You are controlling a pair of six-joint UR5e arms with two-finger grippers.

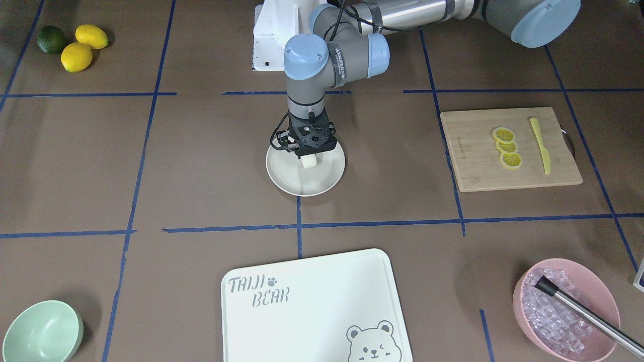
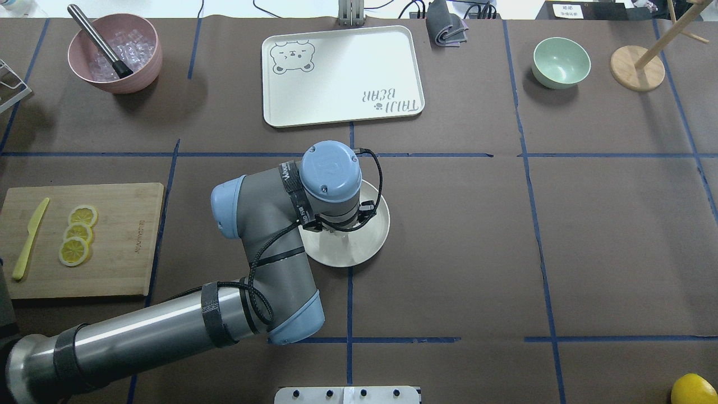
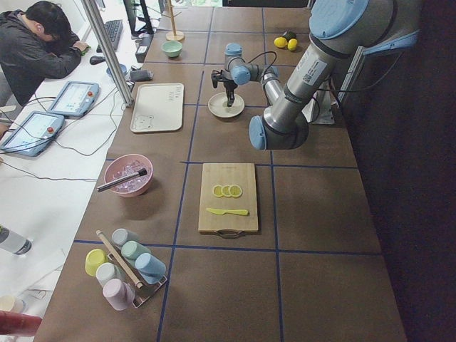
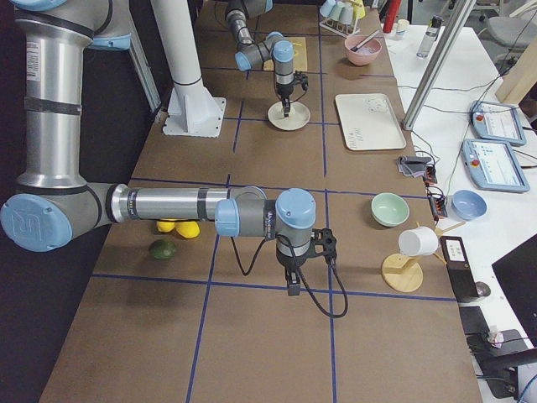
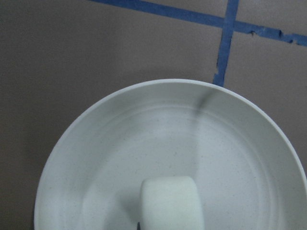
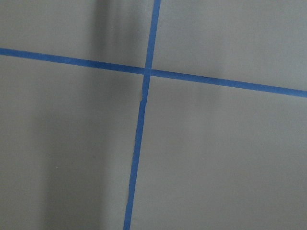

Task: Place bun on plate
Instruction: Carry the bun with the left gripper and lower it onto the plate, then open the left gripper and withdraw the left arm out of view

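Note:
The plate [image 1: 322,183] sits mid-table, round and cream-white, and it fills the left wrist view [image 5: 120,143]. My left gripper [image 1: 308,159] points straight down over it, letting go of the bun [image 1: 308,163], a small white soft lump. The bun [image 5: 170,201] shows close at the bottom of the left wrist view, over the plate's inner floor; whether it touches the plate I cannot tell. In the overhead view the wrist hides the bun and part of the plate [image 2: 374,235]. My right gripper [image 4: 291,288] hangs over bare table far off; I cannot tell whether it is open or shut.
A wooden board [image 1: 508,151] holds lemon slices [image 1: 505,147] and a yellow knife [image 1: 541,146]. The white bear-printed board [image 1: 312,306], a pink bowl of ice [image 1: 566,306], a mint-green bowl [image 1: 40,332] and lemons with a lime [image 1: 75,45] lie around the table's edges.

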